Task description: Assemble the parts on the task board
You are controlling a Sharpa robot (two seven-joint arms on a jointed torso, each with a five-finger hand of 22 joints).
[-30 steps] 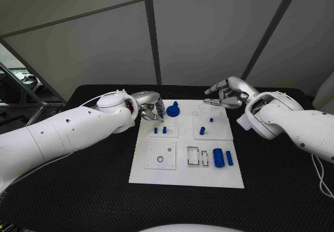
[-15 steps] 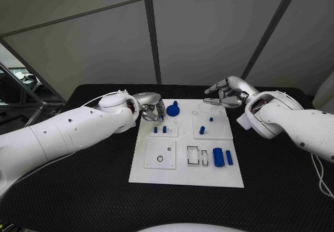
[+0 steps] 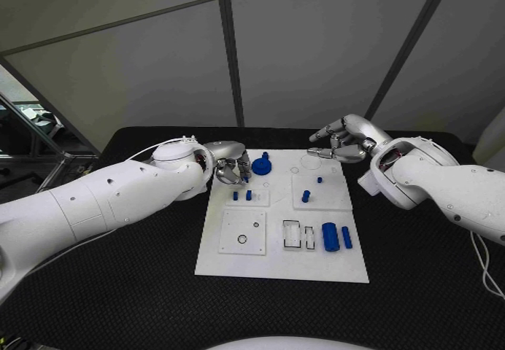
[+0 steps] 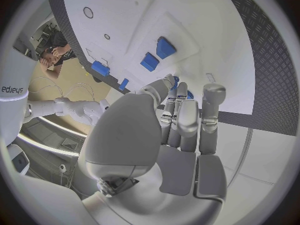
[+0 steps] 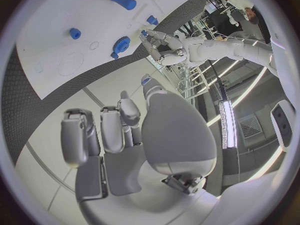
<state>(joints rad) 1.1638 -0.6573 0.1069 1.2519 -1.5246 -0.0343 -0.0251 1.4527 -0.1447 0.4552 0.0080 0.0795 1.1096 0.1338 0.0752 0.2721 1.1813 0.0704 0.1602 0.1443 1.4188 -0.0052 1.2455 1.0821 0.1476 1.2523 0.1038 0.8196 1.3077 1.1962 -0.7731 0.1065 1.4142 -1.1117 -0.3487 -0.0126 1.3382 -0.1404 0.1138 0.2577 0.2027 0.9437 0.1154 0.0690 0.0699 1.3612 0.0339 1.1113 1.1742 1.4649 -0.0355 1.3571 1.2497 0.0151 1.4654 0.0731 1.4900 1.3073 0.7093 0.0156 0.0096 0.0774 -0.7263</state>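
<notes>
Left hand (image 3: 230, 169) at far left edge of task board (image 3: 282, 267), pinching small blue part (image 3: 241, 176). Right hand (image 3: 338, 144) above far right corner, fingers curled, holding nothing.

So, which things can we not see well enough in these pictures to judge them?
- Left hand, head view: whether its fingertips hold a blue piece; the fingers partly cover it. In the left wrist view, blue shows behind the fingers, but contact is unclear.
- Board holes and empty slots: too small to read.
</notes>
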